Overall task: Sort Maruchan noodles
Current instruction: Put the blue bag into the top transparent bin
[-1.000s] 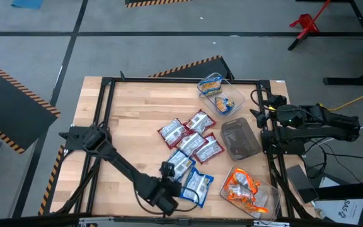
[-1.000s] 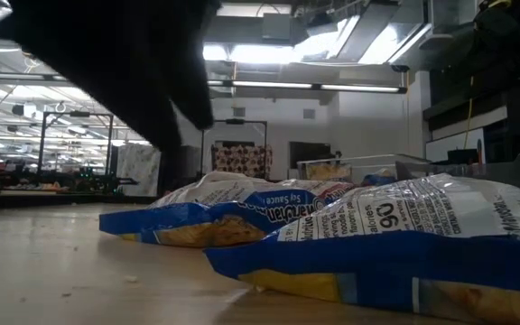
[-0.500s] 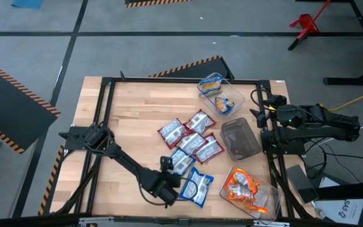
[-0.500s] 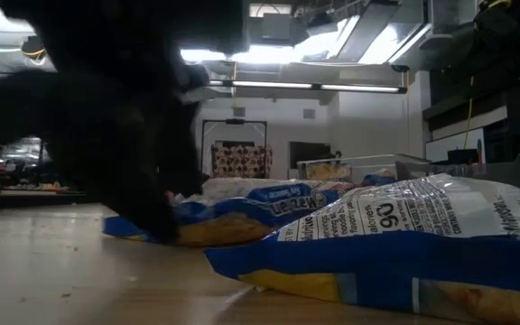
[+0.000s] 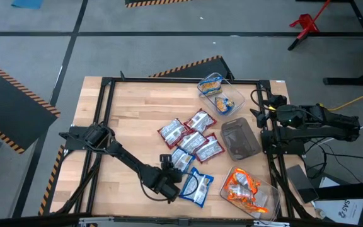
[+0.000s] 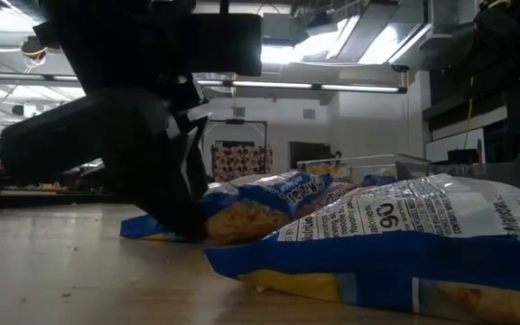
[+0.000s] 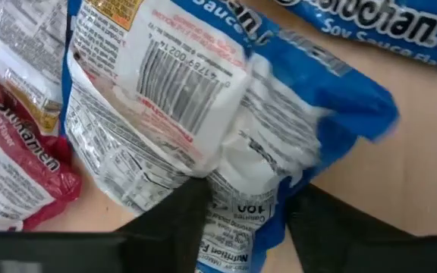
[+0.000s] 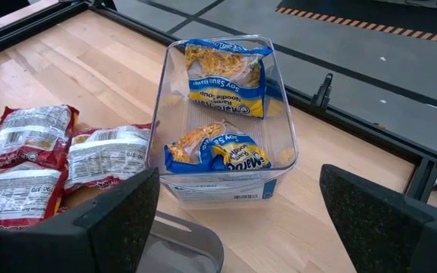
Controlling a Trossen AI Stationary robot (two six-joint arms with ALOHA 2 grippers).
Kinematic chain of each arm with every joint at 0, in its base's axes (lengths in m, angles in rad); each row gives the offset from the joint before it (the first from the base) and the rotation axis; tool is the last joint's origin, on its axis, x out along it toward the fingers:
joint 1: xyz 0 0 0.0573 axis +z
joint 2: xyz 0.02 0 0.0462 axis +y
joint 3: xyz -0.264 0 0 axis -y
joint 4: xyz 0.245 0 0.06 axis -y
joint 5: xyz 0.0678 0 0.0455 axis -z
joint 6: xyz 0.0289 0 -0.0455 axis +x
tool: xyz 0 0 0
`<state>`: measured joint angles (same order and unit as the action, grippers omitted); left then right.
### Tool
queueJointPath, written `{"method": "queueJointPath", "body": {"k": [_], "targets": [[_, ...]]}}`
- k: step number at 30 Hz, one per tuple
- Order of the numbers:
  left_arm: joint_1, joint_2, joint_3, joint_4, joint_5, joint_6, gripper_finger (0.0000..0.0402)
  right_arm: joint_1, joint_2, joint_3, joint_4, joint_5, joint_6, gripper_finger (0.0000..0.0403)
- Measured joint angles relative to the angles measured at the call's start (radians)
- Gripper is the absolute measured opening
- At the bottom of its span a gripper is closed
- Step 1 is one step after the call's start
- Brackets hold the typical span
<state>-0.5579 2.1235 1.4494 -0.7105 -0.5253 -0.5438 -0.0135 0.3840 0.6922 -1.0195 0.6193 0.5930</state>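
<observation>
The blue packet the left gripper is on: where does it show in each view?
High view: blue packet at the left gripper, lower middle of the table.
Low view: centre, one end lifted, beside the dark gripper.
Left wrist view: fills the frame, barcode side showing, between the fingers.
Right wrist view: cannot tell.
Shared landmark: the neighbouring blue packet.
</observation>
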Motion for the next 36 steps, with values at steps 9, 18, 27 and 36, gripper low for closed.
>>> {"method": "queueJointPath", "body": {"k": [9,18,27,36], "targets": [[-0.018,0.001,0.026,-0.012,0.03,-0.093,0.0044,0.0,0.0,0.0,0.0,0.0,0.0,0.0351],[-0.027,0.006,0.203,-0.156,0.053,-0.085,0.0004,0.0,0.0,0.0,0.0,0.0,0.0,0.0351],[0.037,-0.016,0.34,-0.242,0.003,0.051,0.0002,0.0,0.0,0.0,0.0,-0.001,0.0,0.0351],[0.199,-0.172,0.341,-0.172,0.02,0.214,0.0001,0.0,0.0,0.0,-0.001,-0.002,0.0,0.0351]]}}
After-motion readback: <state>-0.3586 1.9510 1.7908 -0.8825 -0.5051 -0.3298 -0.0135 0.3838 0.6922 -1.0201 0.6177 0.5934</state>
